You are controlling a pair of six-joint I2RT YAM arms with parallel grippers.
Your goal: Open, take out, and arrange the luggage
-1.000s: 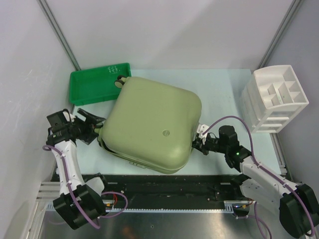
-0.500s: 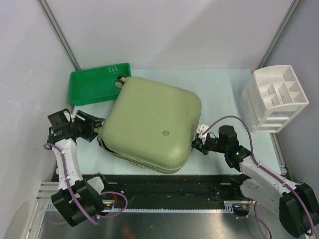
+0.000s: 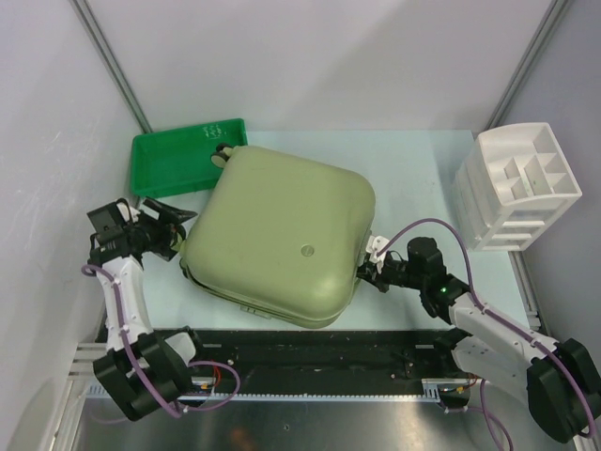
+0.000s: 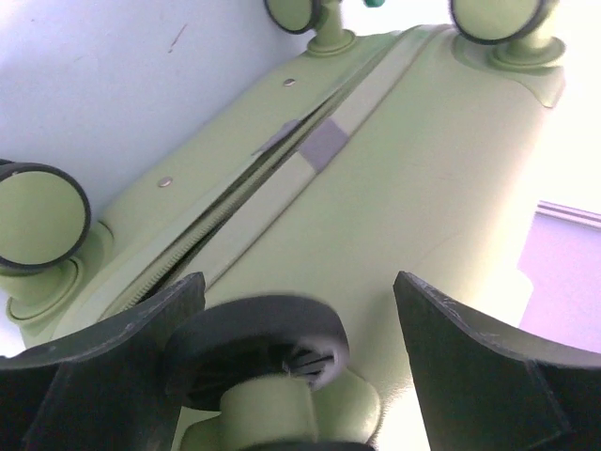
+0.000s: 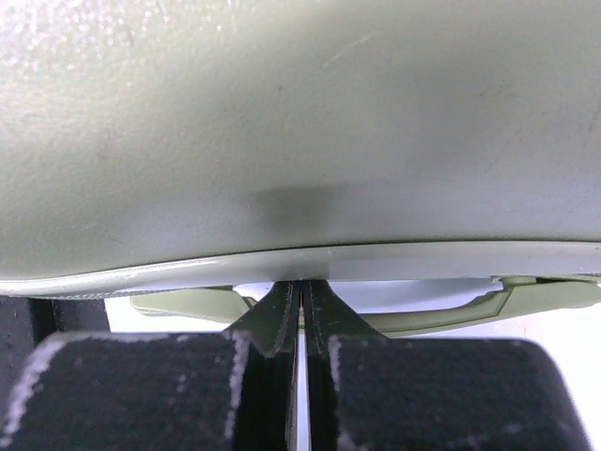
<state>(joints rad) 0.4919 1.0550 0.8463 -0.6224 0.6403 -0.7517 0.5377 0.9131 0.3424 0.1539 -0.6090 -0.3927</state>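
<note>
Two arms stand at the near edge of the table (image 3: 423, 169), one at each side of a single piece of luggage (image 3: 282, 235). The left gripper (image 3: 178, 230) is at the suitcase's left end with its two fingers (image 4: 103, 376) spread wide. They straddle one black-tyred wheel (image 4: 254, 343): the left finger lies against the tyre and the right finger is well apart from it. The left wrist view shows four wheels in all on this end, with the zip seam running between the two shell halves. The right gripper (image 3: 362, 272) is at the suitcase's right edge with its two pads (image 5: 141, 385) pressed together. Its tips sit just under the rim of the shell; whether they pinch anything cannot be told. The luggage lies flat in the middle of the table, its lid down, turned slightly askew to the table's edges. Farther back, its far left corner reaches one green tray (image 3: 174, 162) at the far left. One white compartmented organizer (image 3: 521, 188) stands at the far right, well apart from the suitcase.
</note>
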